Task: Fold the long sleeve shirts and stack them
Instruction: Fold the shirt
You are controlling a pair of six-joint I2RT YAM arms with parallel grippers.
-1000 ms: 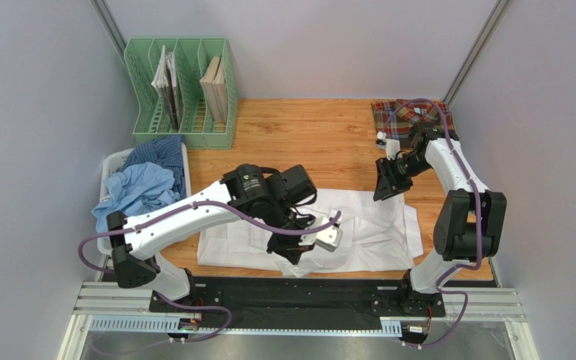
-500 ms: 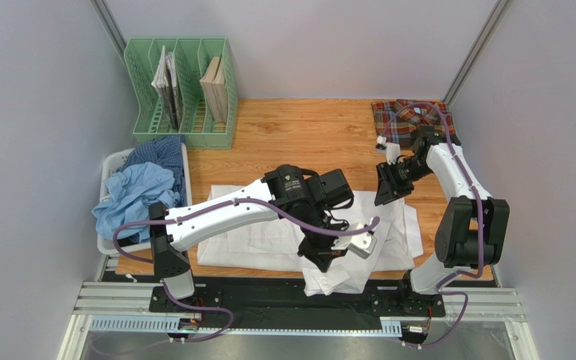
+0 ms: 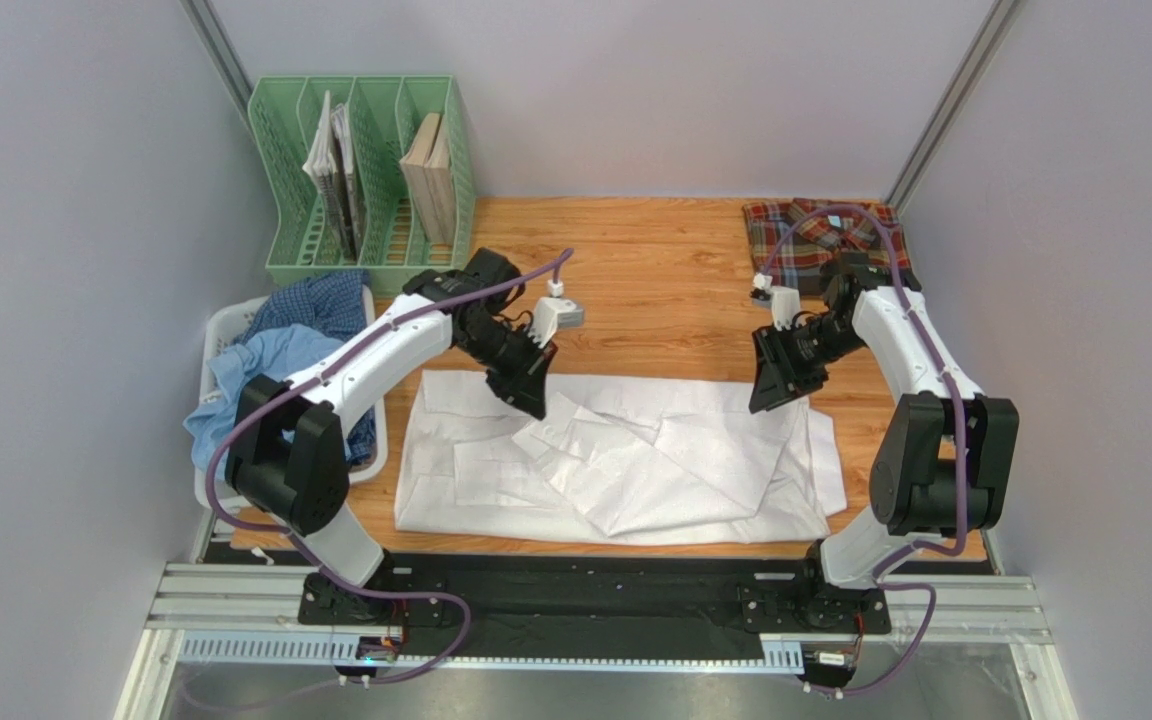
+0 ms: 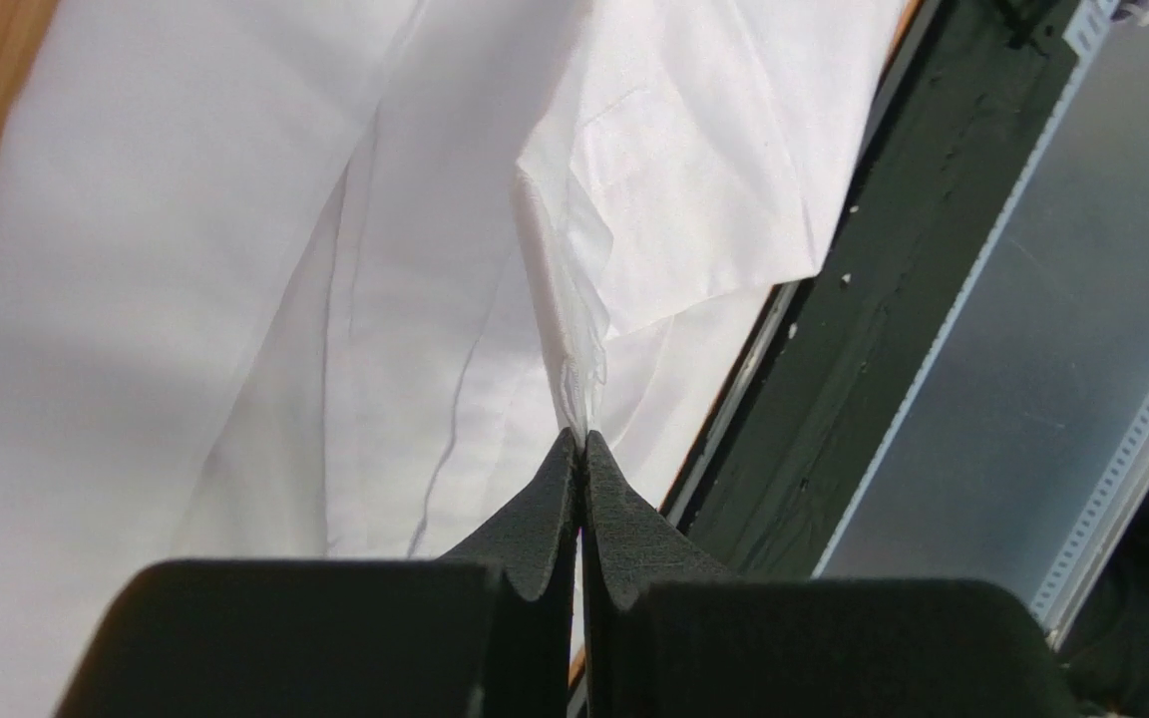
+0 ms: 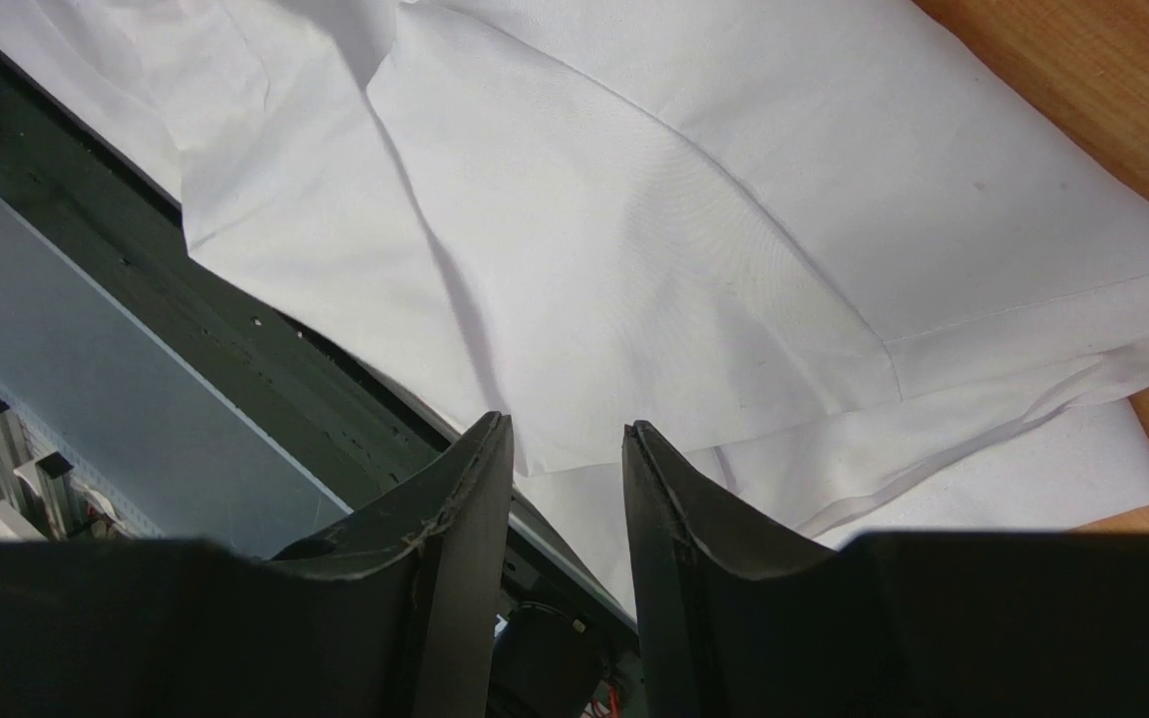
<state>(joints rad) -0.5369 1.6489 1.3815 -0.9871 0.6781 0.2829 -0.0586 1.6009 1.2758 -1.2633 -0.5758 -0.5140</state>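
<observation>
- Left gripper (image 4: 584, 443) pinches a fold of the white shirt (image 3: 657, 468), jaws closed on the cloth.
- Right gripper (image 5: 566, 431) hovers above the shirt's edge, jaws parted, empty.

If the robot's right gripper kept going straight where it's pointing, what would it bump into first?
Probably the plain white cloth shirt: the right gripper points down at it with jaws open, near its edge. Its height above the shirt is unclear.
</observation>
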